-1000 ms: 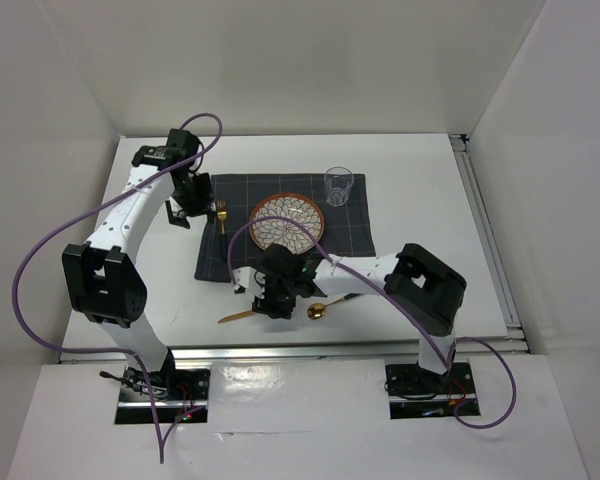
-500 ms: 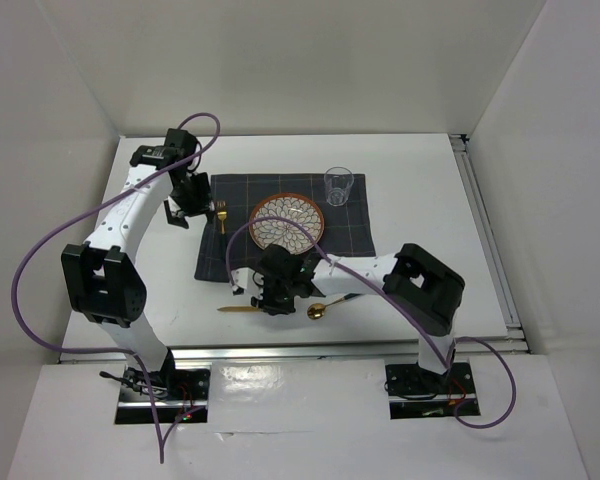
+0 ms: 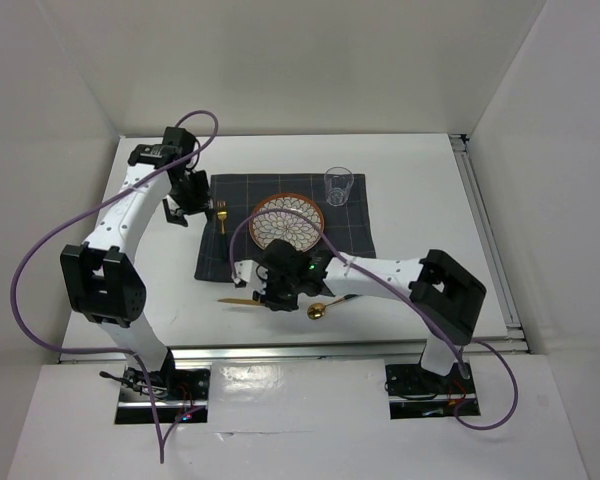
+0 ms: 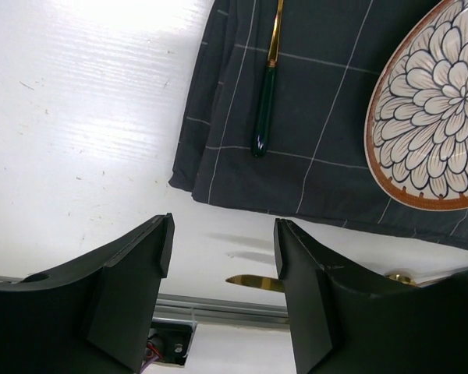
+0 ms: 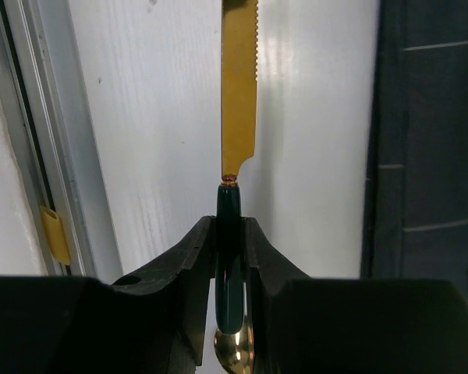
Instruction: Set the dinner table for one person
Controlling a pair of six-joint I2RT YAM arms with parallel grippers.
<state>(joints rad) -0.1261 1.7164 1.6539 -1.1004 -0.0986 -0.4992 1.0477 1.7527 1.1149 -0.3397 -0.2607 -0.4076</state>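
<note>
Tabletop [image 3: 420, 170]: white and flat, it fills the middle of the top view and carries everything else; a silver rail [image 3: 310, 352] runs along its near edge.
Placemat [image 3: 345, 232]: dark grey checked cloth, lying flat on the middle of the tabletop.
Plate [image 3: 287, 222]: round with a flower pattern and a brown rim, on the placemat, near its centre.
Glass [image 3: 338, 186]: clear and upright, on the placemat's far part, to the right of the plate.
Fork [image 4: 264, 109]: gold with a dark green handle, lying on the placemat's left part, beside the plate.
Left claw [image 4: 224, 234]: jaws apart with nothing between them, hovering just beside the placemat's left edge, near the fork.
Right claw [image 5: 230, 227]: clamped on the dark green handle of the knife, over the bare strip between the placemat and the near rail.
Knife [image 5: 239, 86]: gold serrated blade pointing left in the top view; whether it touches the tabletop cannot be told.
Spoon [image 3: 318, 311]: gold bowl on the tabletop, just right of the right claw.
</note>
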